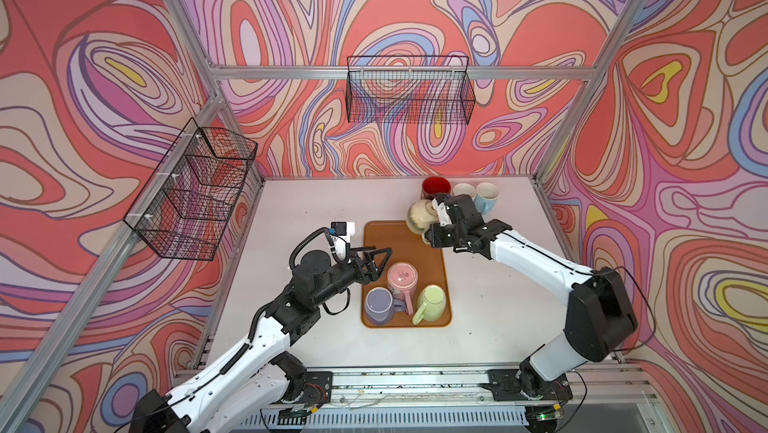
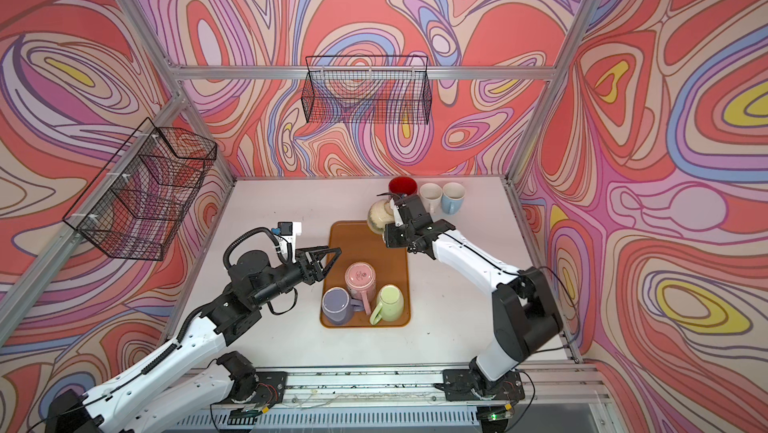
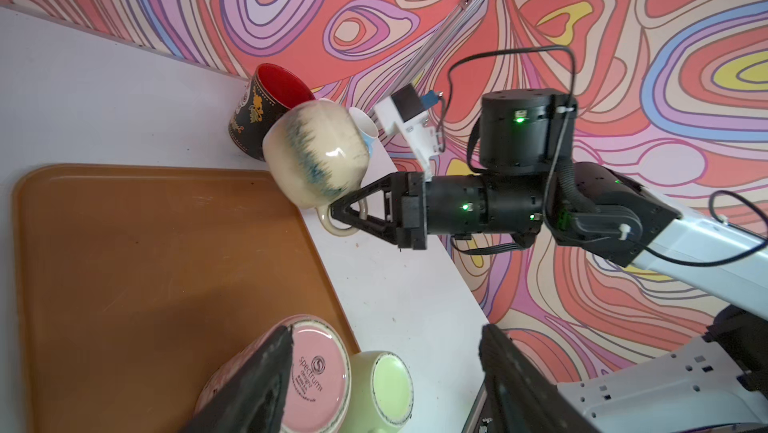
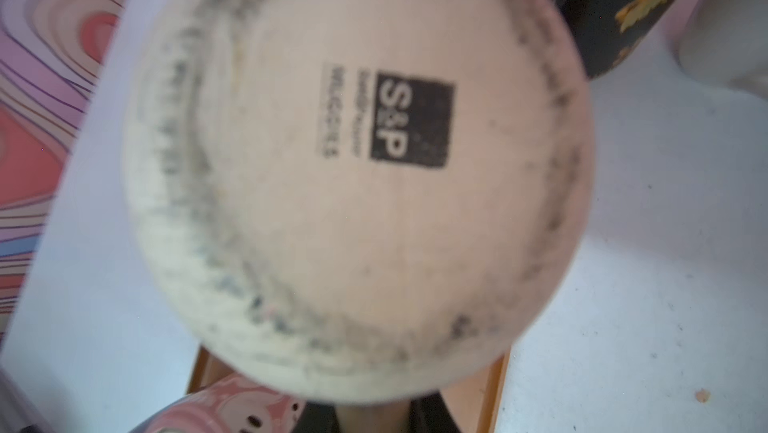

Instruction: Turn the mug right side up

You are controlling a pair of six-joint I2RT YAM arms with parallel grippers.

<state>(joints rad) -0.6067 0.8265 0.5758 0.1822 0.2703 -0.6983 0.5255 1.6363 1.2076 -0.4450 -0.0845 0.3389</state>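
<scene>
On the white desk: one brown tray, lying at the centre. Left tool: jaws spread, empty, over the tray's left edge just beside the pink mug. Right tool: closed on the handle of the cream mug, blue-streaked, held off the desk above the tray's far right corner, tipped sideways, its stamped base facing the right wrist camera. Upside down on the tray's near end: pink mug, purple mug, green mug. Upright by the far edge: black mug with red inside, white mug, blue mug.
</scene>
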